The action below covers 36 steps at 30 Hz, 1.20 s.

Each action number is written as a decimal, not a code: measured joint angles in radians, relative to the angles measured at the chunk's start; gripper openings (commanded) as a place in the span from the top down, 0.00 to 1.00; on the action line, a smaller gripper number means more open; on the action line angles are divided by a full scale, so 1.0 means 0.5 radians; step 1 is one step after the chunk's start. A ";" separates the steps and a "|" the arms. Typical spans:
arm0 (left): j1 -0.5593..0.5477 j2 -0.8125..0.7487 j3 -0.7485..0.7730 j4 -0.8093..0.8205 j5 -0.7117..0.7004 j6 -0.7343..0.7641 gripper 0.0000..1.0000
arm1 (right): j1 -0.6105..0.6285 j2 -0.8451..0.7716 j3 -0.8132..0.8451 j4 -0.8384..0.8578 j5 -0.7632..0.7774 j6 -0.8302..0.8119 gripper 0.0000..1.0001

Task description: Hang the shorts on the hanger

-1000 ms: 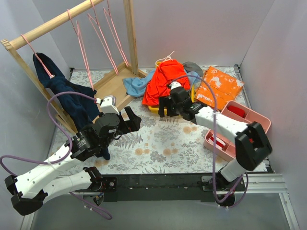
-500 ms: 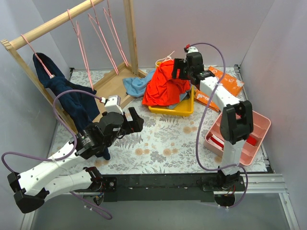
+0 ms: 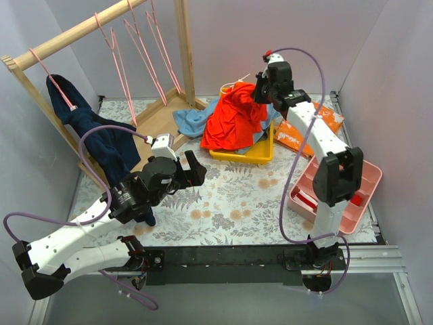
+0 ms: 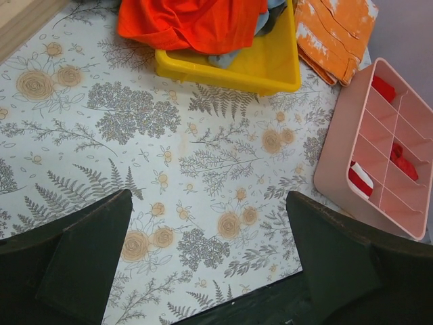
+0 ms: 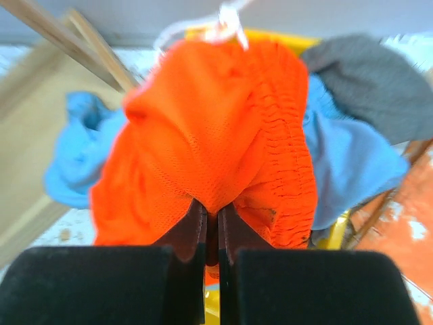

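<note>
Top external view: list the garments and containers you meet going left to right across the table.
In order: navy garment hanging on the wooden rack → light blue garment → orange-red shorts → orange speckled packet → pink compartment tray. The yellow bin is left out, as the shorts overlap it.

The top external camera is looking down over the whole desk [image 3: 230,203] from above and behind the arm bases, with the yellow bin [image 3: 247,154] lying toward the far side. The left wrist camera is facing down and forward from well short of the bin, past the left fingers [image 4: 74,264], catching it at the top edge. The right wrist camera is sitting close above the bin, behind the right fingers [image 5: 186,250]. All three are sharing the bin and the shorts [image 3: 233,118].
</note>
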 measured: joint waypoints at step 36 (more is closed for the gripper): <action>-0.008 0.371 -0.323 0.396 0.553 0.112 0.32 | 0.736 -1.868 -1.932 -0.167 0.375 0.326 0.34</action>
